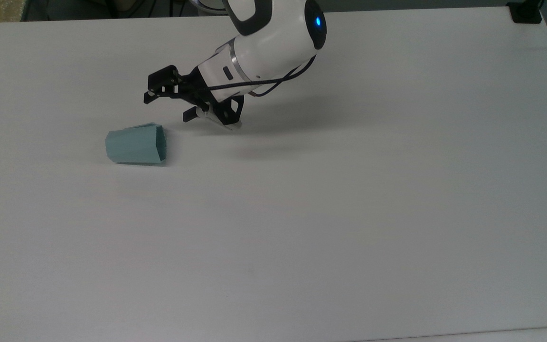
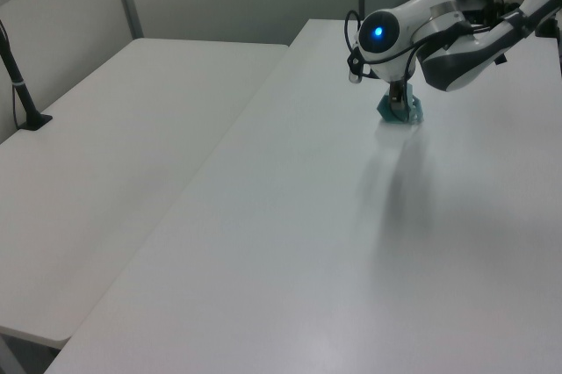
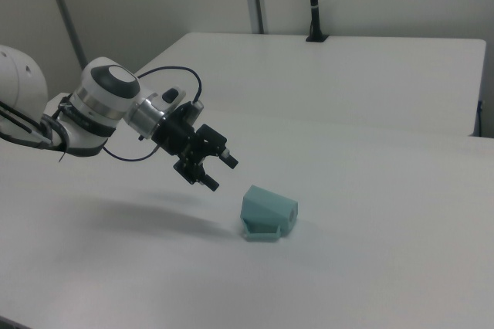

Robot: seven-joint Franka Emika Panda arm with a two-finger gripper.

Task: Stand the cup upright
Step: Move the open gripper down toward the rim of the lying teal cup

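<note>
Even, diffuse light falls on the white bench [image 1: 349, 213], bright but without hard glare. In the top view the arm [image 1: 268, 42] throws a soft grey shadow toward the bench's far right edge, and the cup [image 1: 136, 145] has only a thin dark line under it. The left view looks cooler and bluish, with a faint long shadow running toward the near edge. A blue indicator light [image 1: 318, 21] glows on the arm. The top view shows slight grain.
</note>
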